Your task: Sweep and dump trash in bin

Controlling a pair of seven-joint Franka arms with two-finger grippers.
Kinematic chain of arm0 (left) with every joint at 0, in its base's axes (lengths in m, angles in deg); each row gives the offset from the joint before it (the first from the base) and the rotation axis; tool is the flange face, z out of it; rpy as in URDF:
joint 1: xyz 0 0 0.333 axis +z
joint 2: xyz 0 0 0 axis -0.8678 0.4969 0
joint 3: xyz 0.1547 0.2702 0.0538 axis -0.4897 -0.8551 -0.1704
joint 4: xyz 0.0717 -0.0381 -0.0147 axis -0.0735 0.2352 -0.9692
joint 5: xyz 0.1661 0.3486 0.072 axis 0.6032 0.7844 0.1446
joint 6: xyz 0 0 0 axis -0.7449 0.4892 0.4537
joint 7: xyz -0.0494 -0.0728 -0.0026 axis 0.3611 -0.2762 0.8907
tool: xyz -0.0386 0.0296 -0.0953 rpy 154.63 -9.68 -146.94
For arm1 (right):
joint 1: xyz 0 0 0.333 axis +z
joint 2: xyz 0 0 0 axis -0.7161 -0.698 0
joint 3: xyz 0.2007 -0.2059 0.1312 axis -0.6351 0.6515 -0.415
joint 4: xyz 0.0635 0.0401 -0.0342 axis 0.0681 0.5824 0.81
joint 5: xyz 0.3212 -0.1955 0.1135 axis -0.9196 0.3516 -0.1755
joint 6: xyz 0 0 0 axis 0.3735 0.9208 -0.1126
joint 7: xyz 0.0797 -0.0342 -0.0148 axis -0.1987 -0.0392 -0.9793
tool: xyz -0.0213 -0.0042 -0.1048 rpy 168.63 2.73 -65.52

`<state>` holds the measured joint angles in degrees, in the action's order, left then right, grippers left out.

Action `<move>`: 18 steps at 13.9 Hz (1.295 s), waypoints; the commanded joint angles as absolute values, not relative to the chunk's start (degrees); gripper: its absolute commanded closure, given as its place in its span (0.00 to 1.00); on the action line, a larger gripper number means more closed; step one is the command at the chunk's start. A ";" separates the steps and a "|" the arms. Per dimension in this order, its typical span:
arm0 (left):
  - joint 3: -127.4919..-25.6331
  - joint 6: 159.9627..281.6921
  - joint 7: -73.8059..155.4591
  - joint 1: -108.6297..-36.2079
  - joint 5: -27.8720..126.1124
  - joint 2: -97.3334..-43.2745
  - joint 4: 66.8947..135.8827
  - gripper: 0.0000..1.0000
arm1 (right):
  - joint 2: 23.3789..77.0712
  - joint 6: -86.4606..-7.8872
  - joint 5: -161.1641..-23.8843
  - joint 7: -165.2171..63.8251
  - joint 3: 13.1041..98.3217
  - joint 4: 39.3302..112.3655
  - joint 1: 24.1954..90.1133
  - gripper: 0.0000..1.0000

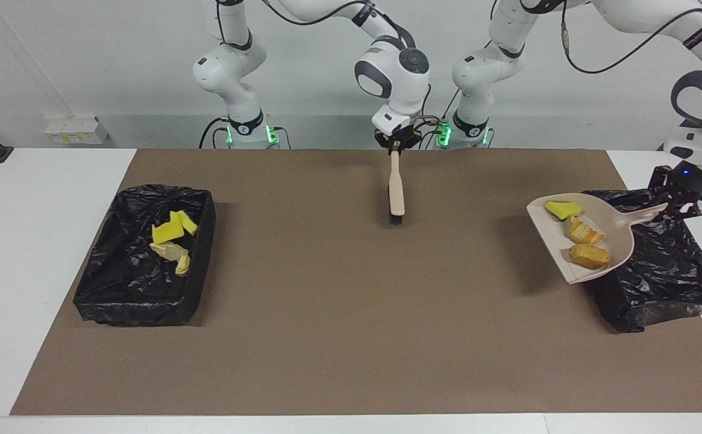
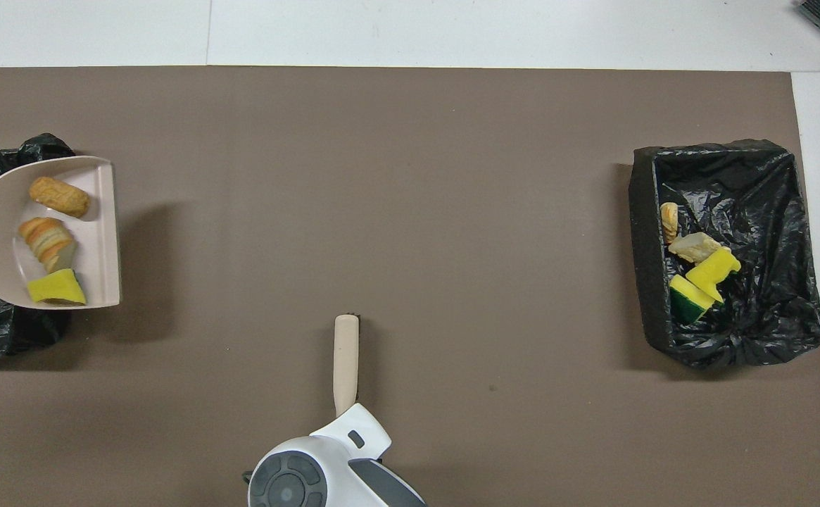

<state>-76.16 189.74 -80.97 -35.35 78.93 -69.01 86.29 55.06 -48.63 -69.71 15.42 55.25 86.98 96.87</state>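
Light, soft trash (image 1: 579,232): three bits loose in dustpan (image 1: 619,226), apt to slide; best carried by pan handle, not pinched. Pan raised over bin (image 1: 670,271) at left arm's end, handle clamped in left gripper (image 1: 679,202). Right gripper (image 1: 394,144) clamped on brush (image 1: 396,193), mid-table. Four more bits in second bin (image 1: 197,283)

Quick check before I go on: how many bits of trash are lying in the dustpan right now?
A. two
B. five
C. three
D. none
C. The dustpan, held by the left gripper over the bin at the left arm's end, carries three bits: a yellow sponge chunk and two golden-brown pastry pieces.
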 commanded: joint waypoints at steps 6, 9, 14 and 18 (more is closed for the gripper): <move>-75.37 195.01 -84.22 -31.90 98.91 -61.29 72.26 1.00 | 56.86 -51.48 -70.90 11.27 55.44 91.27 96.00 1.00; -75.28 195.91 -76.86 -34.52 111.39 -62.34 74.71 1.00 | 56.87 -51.57 -73.62 11.18 55.53 91.80 95.65 0.99; -75.28 196.35 -59.65 -38.31 127.85 -70.41 89.01 1.00 | 56.25 -51.57 -73.54 10.92 55.53 90.93 94.77 0.51; -75.28 194.77 -57.59 -40.34 134.28 -72.62 90.45 1.00 | 56.95 -51.22 -73.54 11.18 55.62 89.87 92.59 0.50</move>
<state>-74.62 195.01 -58.72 -39.96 132.15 -68.85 87.30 55.36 -50.38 -71.93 13.15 55.89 89.26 94.82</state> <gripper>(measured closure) 0.674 0.507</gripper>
